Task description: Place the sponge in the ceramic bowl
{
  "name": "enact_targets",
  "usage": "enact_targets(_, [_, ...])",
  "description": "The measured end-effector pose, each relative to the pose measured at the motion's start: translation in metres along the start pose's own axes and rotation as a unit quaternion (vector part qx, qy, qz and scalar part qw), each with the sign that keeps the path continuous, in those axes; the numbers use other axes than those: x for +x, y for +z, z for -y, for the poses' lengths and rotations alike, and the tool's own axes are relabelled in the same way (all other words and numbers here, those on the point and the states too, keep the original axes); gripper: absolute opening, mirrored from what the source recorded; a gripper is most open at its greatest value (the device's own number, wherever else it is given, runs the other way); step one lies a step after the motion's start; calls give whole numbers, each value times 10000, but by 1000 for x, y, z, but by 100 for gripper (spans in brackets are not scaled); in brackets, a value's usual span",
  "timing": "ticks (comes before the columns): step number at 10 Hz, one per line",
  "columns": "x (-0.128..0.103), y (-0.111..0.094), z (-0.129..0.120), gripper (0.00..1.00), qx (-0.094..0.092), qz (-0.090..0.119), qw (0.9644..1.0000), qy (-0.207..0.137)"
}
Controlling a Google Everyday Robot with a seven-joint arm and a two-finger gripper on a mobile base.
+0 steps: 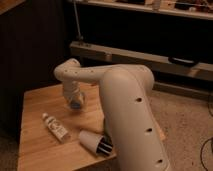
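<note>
Gripper (75, 103) low over the table (37, 105), bottle (55, 127) and cup (94, 142) crowding its near side

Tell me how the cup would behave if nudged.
Lying on its side, the cup would likely roll, curving since it tapers. It looks hollow, so probably light. The gripper hangs over the table, beyond it.

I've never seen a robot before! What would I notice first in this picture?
The big white robot arm fills the middle, bending over the wooden table, with its gripper low over the tabletop. In front of it a white bottle lies flat, and a white cup with dark stripes lies tipped on its side beside the arm.
</note>
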Motion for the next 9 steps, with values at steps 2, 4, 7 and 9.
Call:
enact_targets(2, [-4, -14, -45, 0, 12, 47, 9998, 181])
enact_targets(4, [-14, -36, -89, 0, 156, 108, 9992, 359])
enact_targets(7, [-23, -68, -130, 0, 294, 141, 9978, 577])
enact_targets(9, [-41, -72, -165, 0, 250, 265, 9966, 741])
